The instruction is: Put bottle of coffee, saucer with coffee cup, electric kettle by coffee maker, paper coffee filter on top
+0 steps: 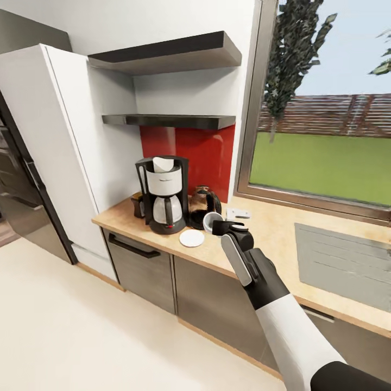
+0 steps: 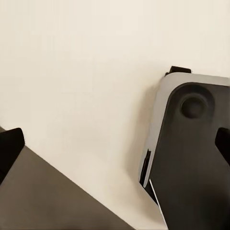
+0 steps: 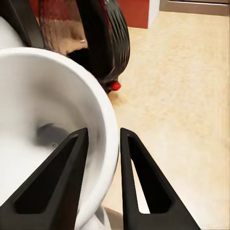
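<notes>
On the light-wood kitchen countertop stands the black-and-white coffee maker, a white paper coffee filter sitting in its top. The dark bottle of coffee is tucked at its left, and the glass electric kettle is at its right. The white saucer lies bare in front of them. My right gripper is shut on the rim of the white coffee cup, tilted just right of the saucer. In the right wrist view one finger is inside the coffee cup, one outside, with the kettle behind. My left gripper is open over the floor.
The thin black kitchen shelf hangs above the coffee maker, with a thicker ledge higher up. A steel sink is set into the counter at the right, below a window. A small white flat object lies behind the cup. A white tall cabinet stands at the left.
</notes>
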{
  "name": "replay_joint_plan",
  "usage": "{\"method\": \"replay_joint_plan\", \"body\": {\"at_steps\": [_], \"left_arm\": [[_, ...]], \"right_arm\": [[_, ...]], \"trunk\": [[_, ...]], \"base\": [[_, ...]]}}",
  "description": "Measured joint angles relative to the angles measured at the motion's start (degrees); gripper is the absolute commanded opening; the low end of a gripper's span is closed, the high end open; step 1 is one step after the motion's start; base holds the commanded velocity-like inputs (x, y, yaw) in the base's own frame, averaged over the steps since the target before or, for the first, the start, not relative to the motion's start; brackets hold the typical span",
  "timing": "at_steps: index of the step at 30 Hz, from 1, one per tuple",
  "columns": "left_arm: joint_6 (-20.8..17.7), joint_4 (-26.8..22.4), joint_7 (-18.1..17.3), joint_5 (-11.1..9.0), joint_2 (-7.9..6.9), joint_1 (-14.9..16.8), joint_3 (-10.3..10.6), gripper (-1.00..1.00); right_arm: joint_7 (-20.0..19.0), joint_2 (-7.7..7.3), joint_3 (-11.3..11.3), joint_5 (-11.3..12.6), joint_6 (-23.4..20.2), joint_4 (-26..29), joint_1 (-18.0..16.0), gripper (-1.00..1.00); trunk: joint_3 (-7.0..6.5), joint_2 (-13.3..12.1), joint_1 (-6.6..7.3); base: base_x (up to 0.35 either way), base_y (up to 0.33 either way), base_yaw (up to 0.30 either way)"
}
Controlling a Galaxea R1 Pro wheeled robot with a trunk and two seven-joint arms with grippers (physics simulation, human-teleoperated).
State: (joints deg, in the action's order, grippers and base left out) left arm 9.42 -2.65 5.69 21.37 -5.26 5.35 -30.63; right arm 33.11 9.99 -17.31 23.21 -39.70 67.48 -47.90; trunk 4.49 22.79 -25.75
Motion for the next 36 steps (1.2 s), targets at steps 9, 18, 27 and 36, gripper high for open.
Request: {"method": "replay_joint_plan", "body": {"at_steps": [9, 18, 27, 36], "left_arm": [[-0.01, 0.02, -0.01, 0.00, 0.00, -0.02, -0.01, 1.00], [0.01, 0.06, -0.02, 0.00, 0.00, -0.01, 0.04, 1.00], [0.00, 0.08, -0.03, 0.00, 0.00, 0.01, 0.07, 1.00], [-0.01, 0.05, -0.02, 0.00, 0.00, 0.01, 0.00, 1.00]], "right_arm": [[0.00, 0.01, -0.01, 0.00, 0.02, -0.02, -0.01, -1.00], [0.00, 0.01, -0.01, -0.33, -0.07, -0.47, -0.01, -1.00], [0.02, 0.01, -0.03, -0.50, -0.07, -1.22, -0.02, -1.00], [0.01, 0.01, 0.00, -0.44, -0.09, -1.24, -0.01, -1.00]], "trunk": [[0.00, 0.00, 0.00], [0.00, 0.00, 0.01], [0.00, 0.01, 0.01], [0.00, 0.01, 0.01]], "base": [[0.005, 0.301, -0.179], [0.107, 0.284, -0.004], [0.094, 0.107, 0.000], [0.080, 0.005, -0.106]]}}
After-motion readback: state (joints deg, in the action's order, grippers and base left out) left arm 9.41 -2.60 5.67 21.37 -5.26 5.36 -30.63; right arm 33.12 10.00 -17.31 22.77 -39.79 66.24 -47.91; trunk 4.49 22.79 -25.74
